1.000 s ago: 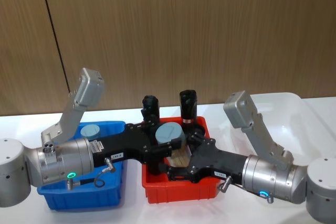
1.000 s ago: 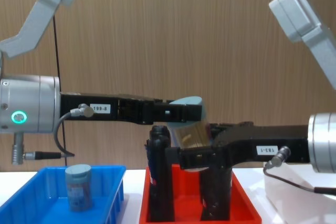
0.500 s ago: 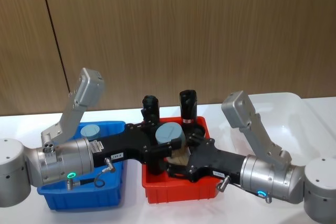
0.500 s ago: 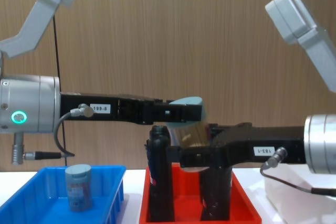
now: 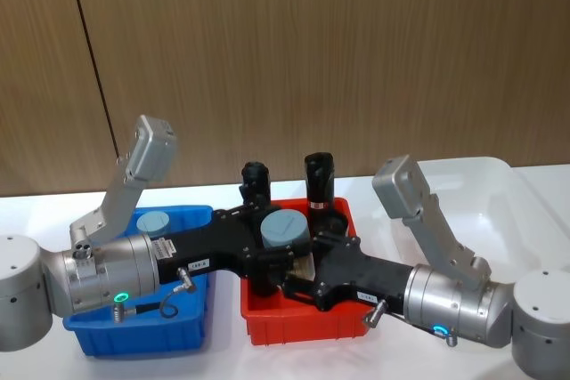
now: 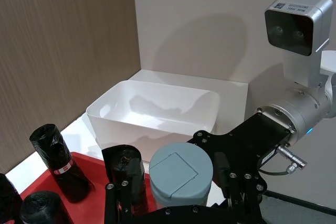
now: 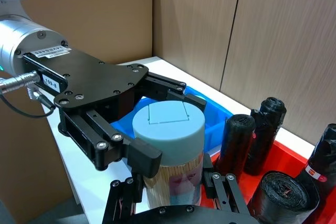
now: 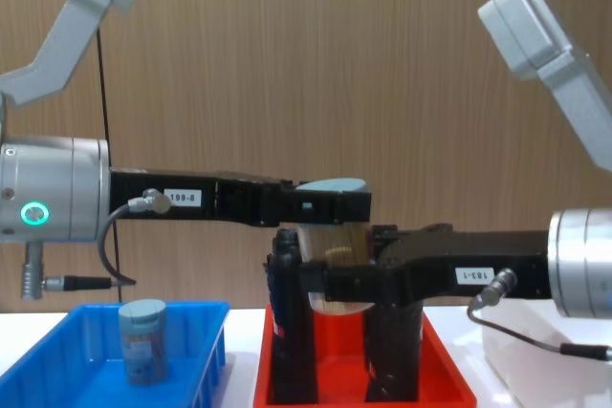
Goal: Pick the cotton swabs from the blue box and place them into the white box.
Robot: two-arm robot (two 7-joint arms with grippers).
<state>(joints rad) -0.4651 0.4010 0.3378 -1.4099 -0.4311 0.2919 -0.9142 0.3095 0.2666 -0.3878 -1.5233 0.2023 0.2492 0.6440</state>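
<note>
The first cotton swabs jar [image 7: 168, 129] hangs upright above the red tray [image 5: 303, 331], in which black rolls [image 5: 318, 180] stand upright. The left pincer [image 8: 333, 205] extends over the tray from the tray's left side and is opening at this jar's lid level. The right pincer [image 8: 342, 284] extends from the tray's right side and sits at the jar's lower body, gripping it. The second cotton swabs jar [image 5: 154, 222] stands upright in the blue box [image 5: 142, 340], just left of the red tray. The white box [image 5: 485, 171] rests right of the tray on the bench [image 5: 223, 358].
</note>
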